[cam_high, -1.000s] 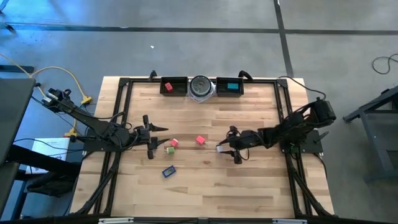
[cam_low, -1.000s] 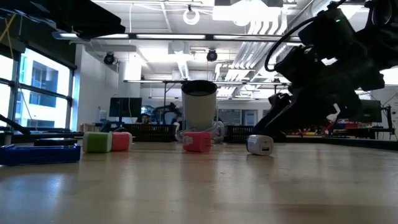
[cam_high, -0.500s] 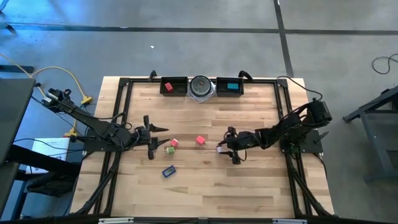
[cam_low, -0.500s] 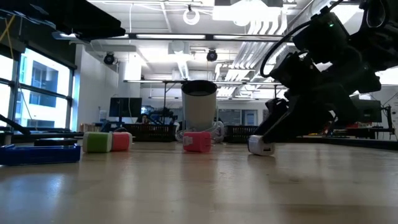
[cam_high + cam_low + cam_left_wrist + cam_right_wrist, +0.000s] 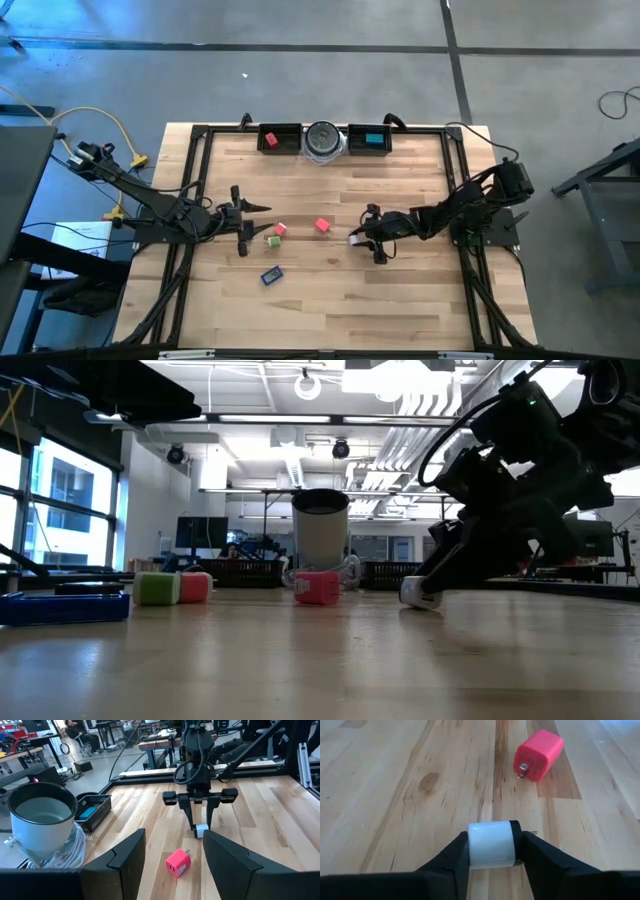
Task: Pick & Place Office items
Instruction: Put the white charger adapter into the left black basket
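The white bit (image 5: 490, 844) is the one I'm on right now. It sits on the counter (image 5: 400, 290) a bit right of middle, and my right jaws (image 5: 357, 239) are down around it, one finger against each side, so I'm pinching it but it hasn't left the wood yet. From table height you can see it tipped at a slant under my fingers (image 5: 437, 576).

Just beside it, toward the left arm, lies a pink block (image 5: 322, 225), with two little metal prongs sticking out of it in my wrist view. Further left there's a smaller pink block (image 5: 281, 229) touching a green cube (image 5: 272, 240), and nearer the front edge a blue flat piece (image 5: 271, 274).

At the back edge there are two black trays either side of a round whitish container (image 5: 323, 139). The left tray (image 5: 291, 129) already has a red block (image 5: 270, 140) in it, and the right tray (image 5: 355, 137) has a teal block (image 5: 373, 139).

So by my reckoning two pieces are put away and five are left, counting the one I'm gripping. Not even halfway.

My left jaws (image 5: 243, 220) are just parked over the counter's left side, near the green cube, spread wide and holding nothing.
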Robot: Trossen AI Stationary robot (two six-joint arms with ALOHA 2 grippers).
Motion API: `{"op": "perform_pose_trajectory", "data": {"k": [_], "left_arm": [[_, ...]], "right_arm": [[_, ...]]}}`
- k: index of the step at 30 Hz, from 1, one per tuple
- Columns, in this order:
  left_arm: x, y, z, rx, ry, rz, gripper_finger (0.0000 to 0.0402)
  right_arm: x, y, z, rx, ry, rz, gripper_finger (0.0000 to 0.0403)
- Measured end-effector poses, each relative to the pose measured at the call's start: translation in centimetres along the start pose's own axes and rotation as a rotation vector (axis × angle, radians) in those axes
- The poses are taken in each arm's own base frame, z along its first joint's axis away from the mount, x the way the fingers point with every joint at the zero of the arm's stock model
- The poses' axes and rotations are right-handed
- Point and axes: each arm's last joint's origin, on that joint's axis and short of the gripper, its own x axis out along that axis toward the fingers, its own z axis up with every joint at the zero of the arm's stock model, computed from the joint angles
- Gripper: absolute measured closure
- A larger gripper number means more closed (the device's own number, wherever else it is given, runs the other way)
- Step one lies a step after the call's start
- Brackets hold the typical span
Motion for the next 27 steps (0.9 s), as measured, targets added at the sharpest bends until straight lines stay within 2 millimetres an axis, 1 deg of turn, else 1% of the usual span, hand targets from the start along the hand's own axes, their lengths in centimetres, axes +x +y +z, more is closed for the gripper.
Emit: {"op": "perform_pose_trajectory", "data": {"k": [9,16,21,24,27], "left_arm": [[0.0,0.0,0.0,-0.006,0.001,0.0,0.021],[0.0,0.0,0.0,-0.056,0.001,0.0,0.021],[0.1,0.1,0.0,-0.119,0.001,0.006,0.021],[0.4,0.6,-0.1,-0.187,0.001,0.038,0.021],[0.8,1.1,-0.2,-0.249,0.007,0.057,0.021]], "right_arm": [[0.0,-0.1,0.0,0.013,-0.005,-0.025,0.0266],[-0.2,-0.2,1.0,-0.017,-0.094,-0.065,0.0266],[-0.2,-0.2,2.6,-0.102,-0.158,-0.139,0.0266],[0.2,0.0,4.4,-0.201,-0.195,-0.212,0.0266],[0.8,0.4,6.5,-0.321,-0.159,-0.283,0.0266]]}}
